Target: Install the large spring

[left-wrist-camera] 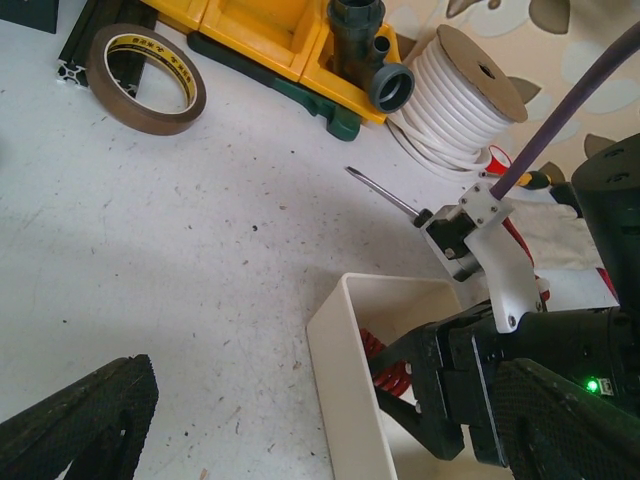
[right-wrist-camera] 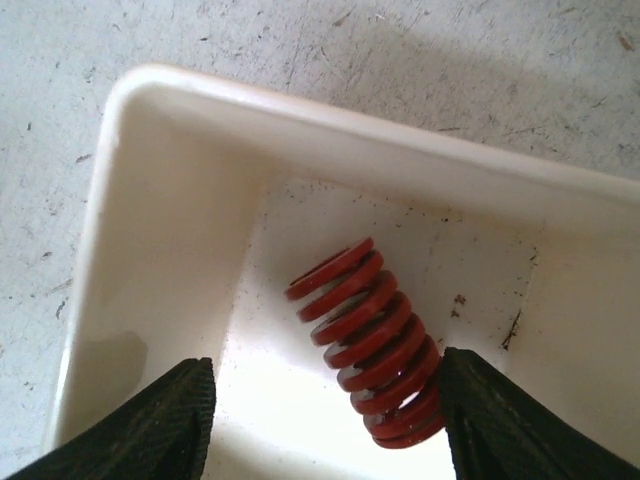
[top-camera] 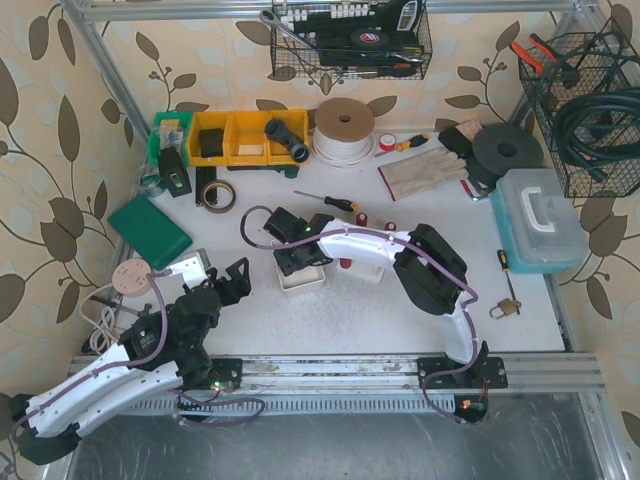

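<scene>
Right wrist, red spring (right-wrist-camera: 368, 345) in tray (right-wrist-camera: 300, 115), right pincer (right-wrist-camera: 325, 420) parted

You'll find the large spring (right-wrist-camera: 368, 345), a red coil of thick, closely wound turns, lying on its side on the floor of the white tray (right-wrist-camera: 150, 200), set at a slant with one end towards a tray wall.

Surface recorded: a scuffed white tabletop (top-camera: 300, 325). Directly on it are noted a small white plastic tray (top-camera: 300, 286), a brown tape roll (top-camera: 217, 194), a flat green case (top-camera: 150, 230), a yellow-handled screwdriver (top-camera: 330, 201), a clear-lidded blue box (top-camera: 538, 220) and a brass padlock (top-camera: 505, 307).
</scene>
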